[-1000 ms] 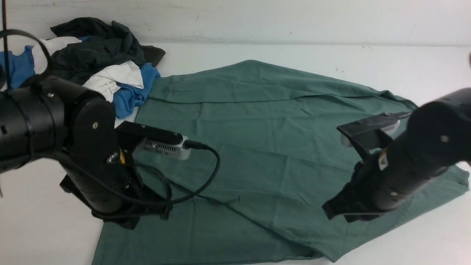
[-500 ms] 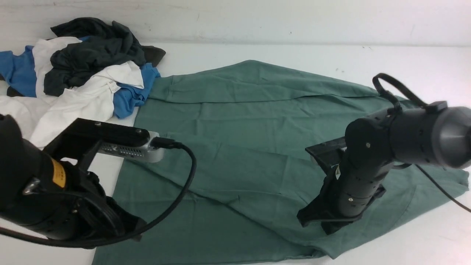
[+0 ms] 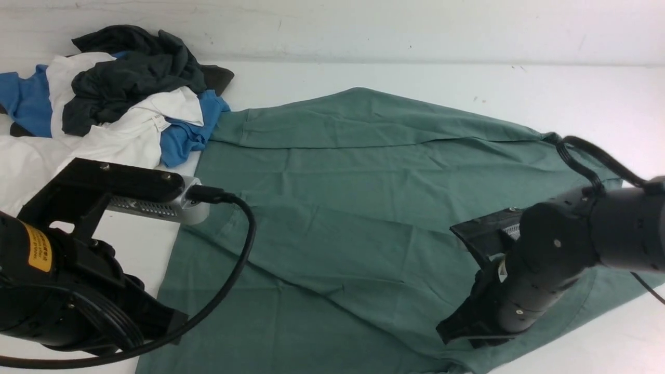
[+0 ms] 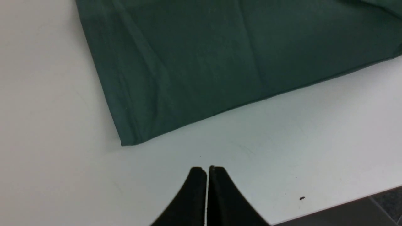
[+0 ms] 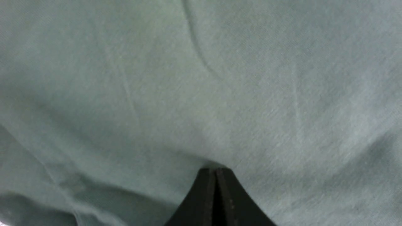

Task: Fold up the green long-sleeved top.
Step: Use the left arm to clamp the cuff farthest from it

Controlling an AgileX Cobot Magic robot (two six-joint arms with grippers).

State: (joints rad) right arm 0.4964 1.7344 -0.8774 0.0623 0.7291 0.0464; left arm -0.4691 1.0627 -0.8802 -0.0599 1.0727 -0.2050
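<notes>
Green top (image 3: 353, 197) is spread out flat on the table (image 3: 571, 98), with a pile of clothes (image 3: 119, 93) at its far-left corner. Left tool (image 4: 206, 172) is closed and empty over bare table by the top's corner. Right tool (image 5: 215, 172) is closed too, tips right at the fabric.

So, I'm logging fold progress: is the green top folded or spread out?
Mostly spread: the green top lies wide and flat on the table; only a strip along its far edge and a sleeve across its middle look folded over.
</notes>
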